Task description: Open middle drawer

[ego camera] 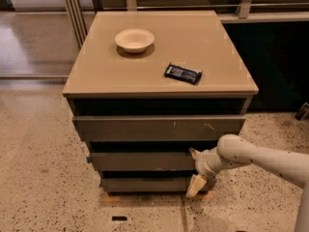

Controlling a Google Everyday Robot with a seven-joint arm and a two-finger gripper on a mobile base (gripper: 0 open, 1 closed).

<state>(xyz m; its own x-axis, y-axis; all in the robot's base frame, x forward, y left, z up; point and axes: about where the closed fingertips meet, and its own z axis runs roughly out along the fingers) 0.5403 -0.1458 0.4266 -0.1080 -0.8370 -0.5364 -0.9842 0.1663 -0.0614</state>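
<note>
The middle drawer (140,161) is a flat grey-brown front between two other fronts of the cabinet, with a small blue tab (89,159) at its left end. It stands about flush with the drawer below it. My gripper (194,169) is at the drawer's right end, coming in from the right on a white arm (256,157). It is open: one fingertip (192,152) sits at the drawer's top edge and the other finger (196,184) hangs below it, in front of the bottom drawer (145,183).
The top drawer (159,128), with pale scratch marks, juts out above. On the cabinet top (96,76) lie a cream bowl (134,39) and a dark snack packet (183,73). Speckled floor surrounds the cabinet; dark shelving stands behind at right.
</note>
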